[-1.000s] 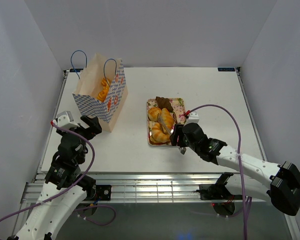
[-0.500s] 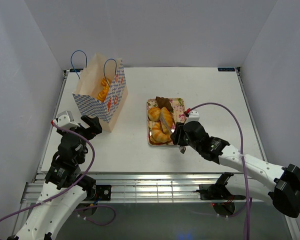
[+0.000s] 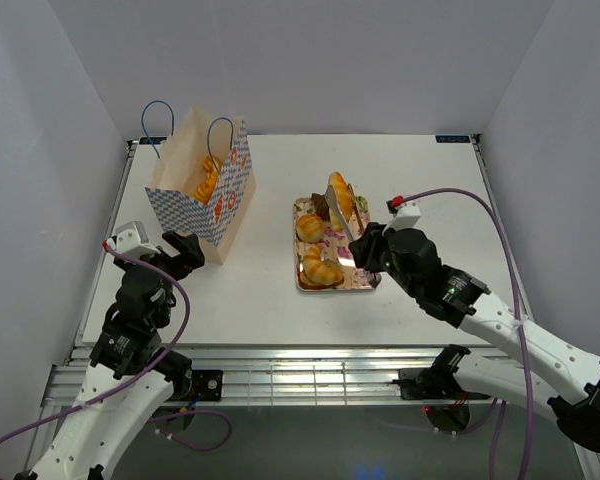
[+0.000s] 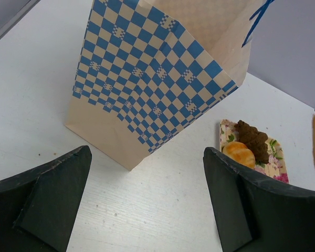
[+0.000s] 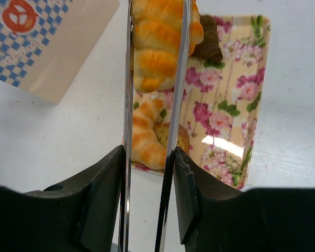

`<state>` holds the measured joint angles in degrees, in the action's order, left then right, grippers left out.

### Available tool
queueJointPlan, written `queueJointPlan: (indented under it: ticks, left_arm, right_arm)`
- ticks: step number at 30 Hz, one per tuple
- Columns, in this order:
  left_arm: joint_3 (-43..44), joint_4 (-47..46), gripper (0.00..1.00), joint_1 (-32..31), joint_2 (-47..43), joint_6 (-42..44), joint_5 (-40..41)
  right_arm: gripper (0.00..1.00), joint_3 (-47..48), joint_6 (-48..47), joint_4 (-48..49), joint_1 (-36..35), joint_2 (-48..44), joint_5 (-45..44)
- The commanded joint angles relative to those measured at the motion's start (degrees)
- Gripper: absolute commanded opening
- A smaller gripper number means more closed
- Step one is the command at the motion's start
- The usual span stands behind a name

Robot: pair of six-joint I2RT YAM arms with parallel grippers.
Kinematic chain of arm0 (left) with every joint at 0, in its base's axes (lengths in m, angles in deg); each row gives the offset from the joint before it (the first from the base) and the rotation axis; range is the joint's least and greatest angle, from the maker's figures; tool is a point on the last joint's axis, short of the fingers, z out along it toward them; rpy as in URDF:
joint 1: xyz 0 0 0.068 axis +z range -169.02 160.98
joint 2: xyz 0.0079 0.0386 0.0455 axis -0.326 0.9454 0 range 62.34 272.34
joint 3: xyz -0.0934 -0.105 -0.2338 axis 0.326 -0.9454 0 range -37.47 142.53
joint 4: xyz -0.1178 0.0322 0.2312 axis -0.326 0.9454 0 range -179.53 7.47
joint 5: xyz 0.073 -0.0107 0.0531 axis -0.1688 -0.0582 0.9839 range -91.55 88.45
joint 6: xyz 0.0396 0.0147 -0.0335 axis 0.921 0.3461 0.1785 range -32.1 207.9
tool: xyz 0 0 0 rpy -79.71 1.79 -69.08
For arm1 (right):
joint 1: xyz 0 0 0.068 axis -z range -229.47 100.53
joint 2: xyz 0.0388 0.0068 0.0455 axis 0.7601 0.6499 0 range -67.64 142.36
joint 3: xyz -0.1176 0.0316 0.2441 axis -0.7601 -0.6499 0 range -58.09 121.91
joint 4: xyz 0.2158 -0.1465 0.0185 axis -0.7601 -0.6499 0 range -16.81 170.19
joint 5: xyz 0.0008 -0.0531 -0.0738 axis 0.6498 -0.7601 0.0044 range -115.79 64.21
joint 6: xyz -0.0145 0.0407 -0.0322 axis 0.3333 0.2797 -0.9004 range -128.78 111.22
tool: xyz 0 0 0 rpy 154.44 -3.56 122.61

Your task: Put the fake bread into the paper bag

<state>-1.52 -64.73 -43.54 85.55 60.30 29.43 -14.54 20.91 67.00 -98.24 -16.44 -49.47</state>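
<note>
My right gripper [image 3: 366, 252] [image 5: 147, 164] is shut on a pair of metal tongs [image 3: 348, 222] [image 5: 179, 79]. The tongs pinch a golden twisted loaf [image 3: 340, 194] [image 5: 159, 42] and hold it above the floral tray [image 3: 360, 277] [image 5: 237, 84]. On the tray lie a croissant-like roll [image 5: 144, 139], a round bun [image 4: 239, 153] and a dark brown piece [image 5: 208, 45] [image 4: 252, 139]. The paper bag [image 3: 200, 190] [image 4: 157, 68] stands upright at the left with orange bread [image 3: 208, 180] inside. My left gripper [image 3: 177, 250] [image 4: 147, 178] is open and empty, just in front of the bag.
The bag's blue cord handles [image 3: 160, 115] stick up above its rim. The table's far edge [image 3: 310, 136] meets the white back wall, and side walls close in on the left and right.
My right gripper has lifted the tongs with the twisted loaf up off the tray and tilted them toward the back. The left arm has not moved.
</note>
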Motion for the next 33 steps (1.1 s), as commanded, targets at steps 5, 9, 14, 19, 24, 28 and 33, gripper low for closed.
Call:
queueJointPlan:
  ticks: [5,9,14,19,24,28,33]
  left_arm:
    - [-0.08,-0.98,0.98,-0.18,0.53,0.70,-0.57]
    - [-0.08,-0.98,0.98,-0.18,0.62,0.70,-0.57]
    - [-0.17,-0.98,0.98,-0.18,0.71,0.70,-0.66]
    - [-0.17,-0.98,0.98,-0.18,0.62,0.70,-0.75]
    - [-0.17,-0.98,0.98,-0.18,0.79,0.70,-0.84]
    - [-0.17,-0.98,0.98,-0.18,0.88,0.70,-1.01]
    - [-0.17,-0.98,0.98,-0.18,0.79,0.70,-1.01]
  right_arm:
    - [0.33,8.65,-8.33,8.26,0.08,-1.90,-1.90]
    - [0.33,11.63,-13.16,15.62,0.08,-0.14,3.10]
    - [0.34,16.12,-13.96,21.53,0.08,5.12,10.66]
    - [0.33,22.36,-14.31,25.74,0.08,11.37,19.79]
    - [0.34,29.74,-13.44,28.22,0.08,18.75,28.06]
    - [0.34,34.05,-11.85,30.41,0.08,23.50,33.69]
    - [0.35,40.63,-11.15,30.68,0.08,29.83,35.90]
